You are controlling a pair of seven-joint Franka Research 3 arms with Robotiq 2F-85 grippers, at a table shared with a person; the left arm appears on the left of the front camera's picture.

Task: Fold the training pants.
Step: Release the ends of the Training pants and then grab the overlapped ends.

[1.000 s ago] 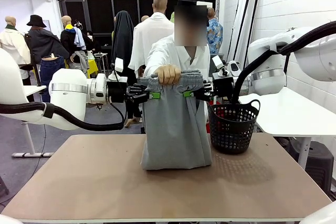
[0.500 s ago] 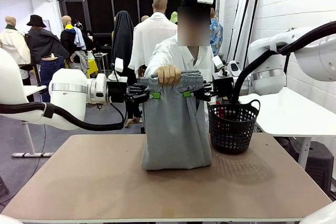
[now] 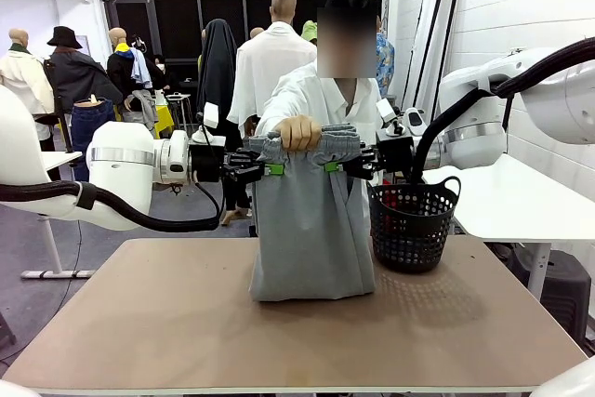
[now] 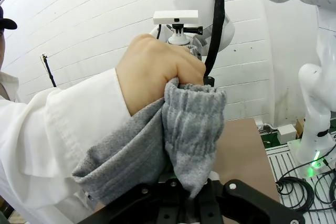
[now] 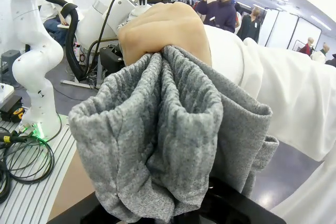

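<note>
Two pincers, one hand and one garment stand on your list.

Item 1: the training pants (image 3: pixel 311 230), plain light grey. They hang upright over the middle of the desk (image 3: pixel 167 323), gathered waistband (image 3: pixel 311 144) at the top. The lower end rests on the desk top in a soft bend.

Item 2: the person's hand (image 3: pixel 298 132), a closed fist coming out of a white sleeve (image 3: pixel 282 95). It grips the waistband at its middle from above and bunches the elastic into ridges. Both wrist views show the fist sitting on top of the bunched grey cloth.

Item 3: your left pincer (image 3: pixel 271 169), level, reaching in from the picture's left. It is pinching the pants at their left edge, just under the waistband, with a green pad on the front of the cloth. In the left wrist view the grey fabric drops down between its two black fingers.

Item 4: your right pincer (image 3: pixel 333 166), level, reaching in from the picture's right at the same height. It is pinching the pants right of the fist, again just below the waistband. In the right wrist view the folds of cloth run down into its black fingers.

Item 5: a black basket (image 3: pixel 414 225), upright on the desk just beside the pants' right edge. You cannot tell whether cloth and basket touch.
</note>
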